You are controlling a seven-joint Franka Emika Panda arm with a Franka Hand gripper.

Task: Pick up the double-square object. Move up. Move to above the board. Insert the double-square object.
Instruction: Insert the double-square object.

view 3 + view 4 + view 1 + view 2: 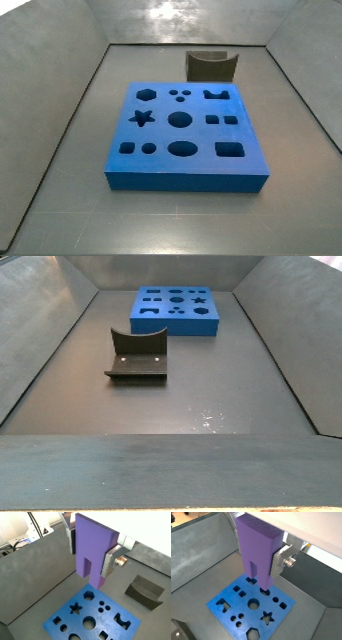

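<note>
The double-square object point(90, 549) is a tall lilac peg with a slot splitting its lower end into two prongs; it also shows in a wrist view point(256, 554). My gripper point(90, 556) is shut on its sides and holds it upright, well above the floor. A silver finger point(278, 562) presses its side. The blue board point(100, 615) with shaped holes lies below; the peg's lower end shows over the board's far corner. In both side views the board point(187, 178) point(174, 324) shows, but the gripper and peg are out of view.
The dark fixture point(210, 65) stands on the grey floor beside the board, and shows nearer the camera in a side view point(136, 361) and in one wrist view point(145, 592) point(178, 629). Grey walls enclose the floor on all sides.
</note>
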